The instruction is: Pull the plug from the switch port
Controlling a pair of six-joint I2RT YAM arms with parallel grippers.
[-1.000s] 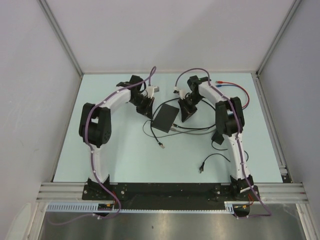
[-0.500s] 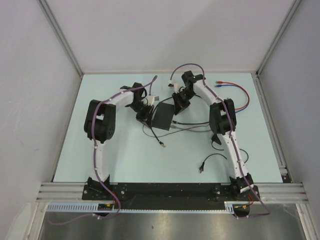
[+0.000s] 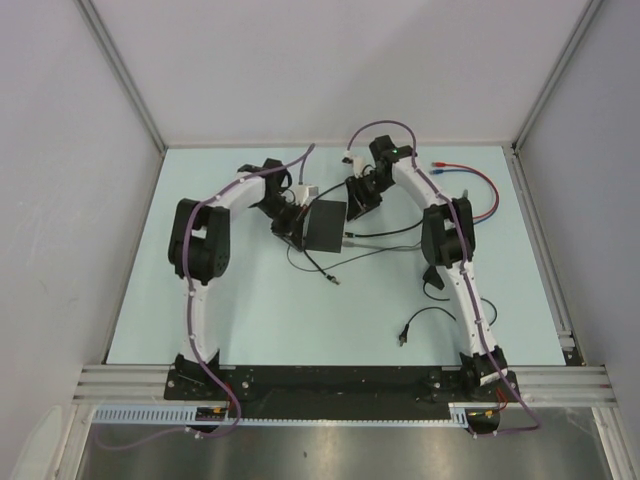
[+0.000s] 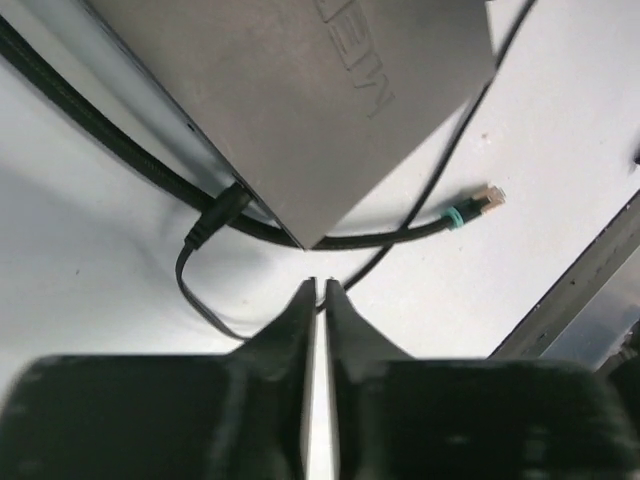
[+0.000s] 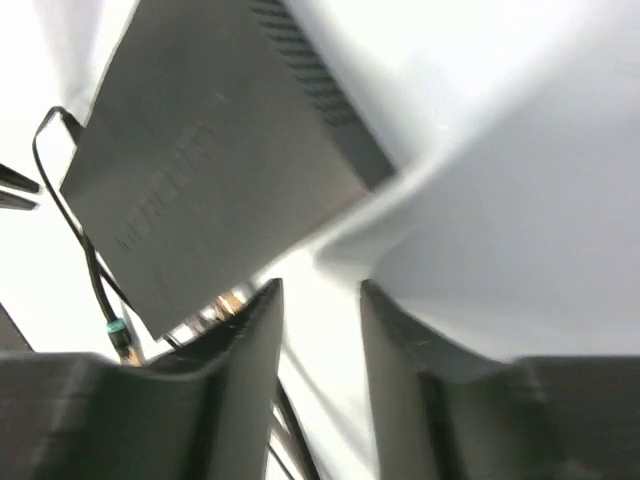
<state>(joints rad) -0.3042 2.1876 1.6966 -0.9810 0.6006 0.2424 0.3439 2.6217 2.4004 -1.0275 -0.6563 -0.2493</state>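
The switch [image 3: 325, 226] lay flat on the table [image 3: 250, 310] between my left tool [image 4: 320, 286], clenched on nothing near the seated plug [image 4: 225, 206], and my right tool [image 5: 318, 296], parted and empty; I judged that an unbraced pull could drag the whole switch instead.

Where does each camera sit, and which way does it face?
Top external: above and behind the bases, looking down at the table; both arms show.
Left wrist: arm-mounted, looks past its shut left gripper at the switch's corner.
Right wrist: arm-mounted, looks past its open right gripper at the switch's top.
Shared: all three show the switch.
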